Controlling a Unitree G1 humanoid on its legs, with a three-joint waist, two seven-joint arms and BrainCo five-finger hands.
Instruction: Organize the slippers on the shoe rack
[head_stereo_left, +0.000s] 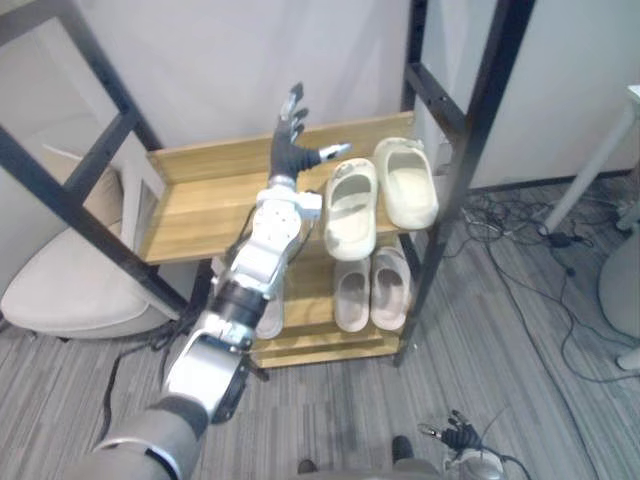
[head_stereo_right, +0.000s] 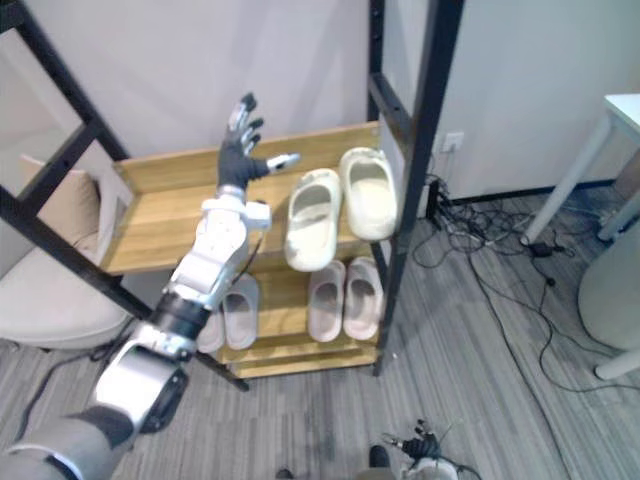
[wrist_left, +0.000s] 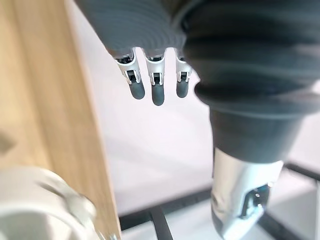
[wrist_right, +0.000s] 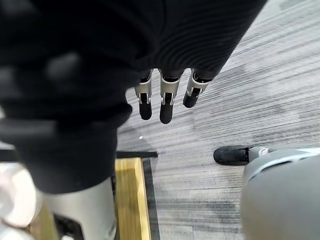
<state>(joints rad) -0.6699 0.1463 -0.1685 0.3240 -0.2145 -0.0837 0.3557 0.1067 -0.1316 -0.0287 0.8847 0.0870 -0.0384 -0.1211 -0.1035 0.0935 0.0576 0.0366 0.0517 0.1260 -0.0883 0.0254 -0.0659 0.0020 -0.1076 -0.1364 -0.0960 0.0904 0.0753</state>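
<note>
Wooden shelf (head_stereo_left: 200, 200) holds two slippers (head_stereo_left: 352, 205); left robot hand (head_stereo_left: 290, 150), spread and empty beside them, draws back from the shelf. Right robot hand (head_stereo_left: 458, 436) hangs relaxed.

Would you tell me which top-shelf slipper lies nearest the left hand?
The left cream slipper, beside the thumb of the left hand; its mate lies farther right.

Lower-shelf slipper (head_stereo_left: 272, 318) partly hidden behind left arm (head_stereo_left: 252, 268), pale rounded shape (wrist_left: 35, 205) blurred, unidentifiable
</note>
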